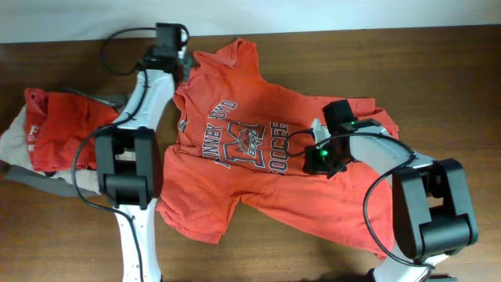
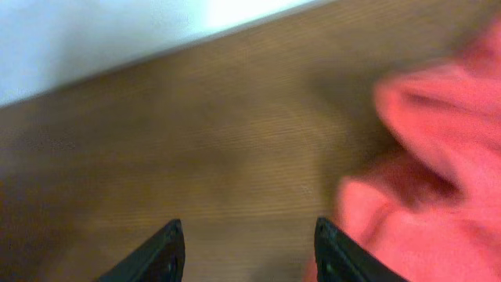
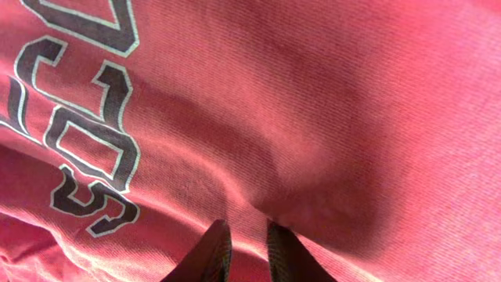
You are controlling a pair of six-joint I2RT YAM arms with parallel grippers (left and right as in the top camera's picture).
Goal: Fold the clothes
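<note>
The clothes are one large orange-red T-shirt point(image 1: 235, 196) lying crumpled and print-up across the middle of the table, with a navy-and-white soccer print point(image 1: 249, 141) on the chest. My left gripper point(image 1: 174, 41) hovers at the far edge by the shirt's upper left corner. In the left wrist view this gripper point(image 2: 249, 224) is open over bare wood, and the blurred shirt point(image 2: 438, 196) lies just to the right of its right finger. My right gripper point(image 1: 315, 160) rests on the shirt right of the print. Seen from its wrist, that gripper point(image 3: 246, 227) is partly open at a raised ridge of the shirt point(image 3: 352, 94).
A second red garment point(image 1: 51, 125) lies on beige cloth point(image 1: 16, 137) at the table's left end. The wooden table point(image 1: 438, 70) shows bare at the far right and along the front. A white wall band point(image 2: 94, 39) runs behind the far edge.
</note>
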